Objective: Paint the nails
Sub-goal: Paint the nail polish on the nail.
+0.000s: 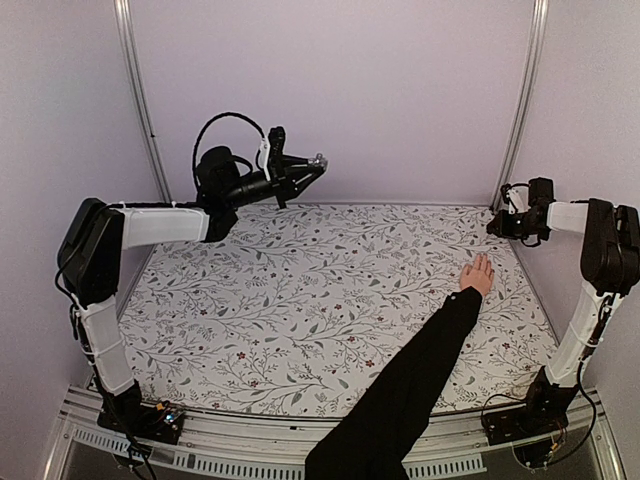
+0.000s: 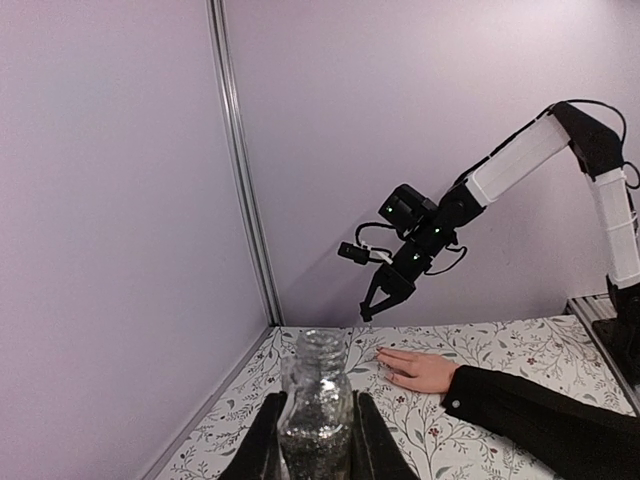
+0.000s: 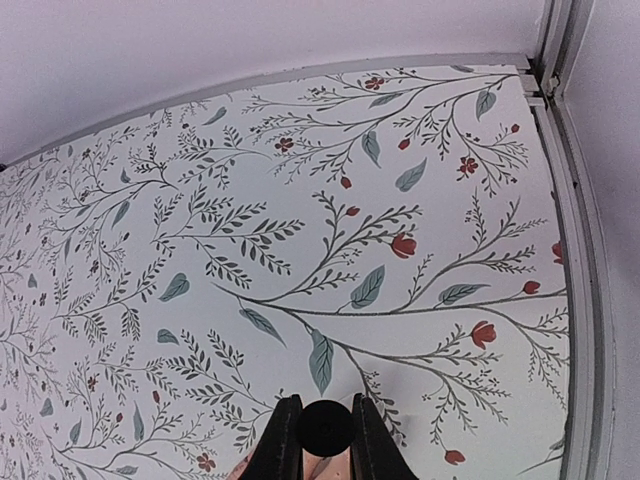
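Observation:
A bare hand (image 1: pixel 478 275) in a long black sleeve (image 1: pixel 410 385) lies flat on the floral table at the right; its tiny nails (image 2: pixel 381 351) show at the fingertips in the left wrist view. High over the middle of the back edge, my left gripper (image 1: pixel 310 167) (image 2: pixel 320 398) is shut on a clear uncapped bottle (image 2: pixel 318 400) of silver glitter. My right gripper (image 1: pixel 492 228) (image 3: pixel 324 400) hovers just beyond the fingertips, shut on a round black cap (image 3: pixel 324 428). Skin shows under that cap in the right wrist view; whatever hangs below the cap is hidden.
The floral table cover (image 1: pixel 300 290) is boxed in by lilac walls with metal posts (image 1: pixel 140 100) (image 1: pixel 520 100) at the back corners. A grey rail (image 3: pixel 575 300) runs along the table's right edge, close to my right gripper.

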Motion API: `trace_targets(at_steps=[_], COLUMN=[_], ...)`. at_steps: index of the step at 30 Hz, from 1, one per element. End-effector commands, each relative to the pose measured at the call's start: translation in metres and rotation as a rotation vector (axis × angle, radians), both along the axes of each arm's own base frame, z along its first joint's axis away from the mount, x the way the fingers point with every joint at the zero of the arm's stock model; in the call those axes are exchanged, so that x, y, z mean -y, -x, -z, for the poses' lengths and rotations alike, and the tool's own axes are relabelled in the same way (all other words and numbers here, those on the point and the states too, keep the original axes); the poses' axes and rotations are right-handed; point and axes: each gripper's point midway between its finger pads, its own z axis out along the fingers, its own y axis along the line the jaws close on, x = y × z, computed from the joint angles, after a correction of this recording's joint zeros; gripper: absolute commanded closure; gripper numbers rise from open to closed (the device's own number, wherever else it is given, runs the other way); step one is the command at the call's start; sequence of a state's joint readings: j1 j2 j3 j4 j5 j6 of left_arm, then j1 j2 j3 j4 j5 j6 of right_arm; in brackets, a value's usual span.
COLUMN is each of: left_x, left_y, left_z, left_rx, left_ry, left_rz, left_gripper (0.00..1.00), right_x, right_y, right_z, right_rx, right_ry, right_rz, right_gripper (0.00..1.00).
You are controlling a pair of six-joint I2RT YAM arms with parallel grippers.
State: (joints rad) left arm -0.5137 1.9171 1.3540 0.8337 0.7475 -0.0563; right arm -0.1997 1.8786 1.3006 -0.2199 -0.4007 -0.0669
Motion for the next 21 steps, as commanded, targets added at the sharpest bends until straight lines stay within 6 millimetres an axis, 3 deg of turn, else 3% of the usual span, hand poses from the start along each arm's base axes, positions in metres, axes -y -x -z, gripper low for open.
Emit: trace_targets(at_steps=[1,10,21], left_x=[-0.008,-0.01,-0.008], left_y=[-0.003,-0.004,-0.008], left_z=[-0.006,-0.01,-0.01], left_rx=[0.025,0.028,0.024], left_ry=[0.019,0.02,0.025], left_rz=[-0.013,-0.016,-0.011], left_gripper=[1.0,1.0,1.0], right_x=[-0.002,0.027,0.015], right_y=[0.002,0.009,0.011], right_z=[-0.008,-0.009,-0.002], right_rx=[0.059,0.087,0.081], right_ry=[0.015,0.002,-0.06], right_rz=[-0.067,-0.061,-0.119], right_gripper=[1.0,1.0,1.0])
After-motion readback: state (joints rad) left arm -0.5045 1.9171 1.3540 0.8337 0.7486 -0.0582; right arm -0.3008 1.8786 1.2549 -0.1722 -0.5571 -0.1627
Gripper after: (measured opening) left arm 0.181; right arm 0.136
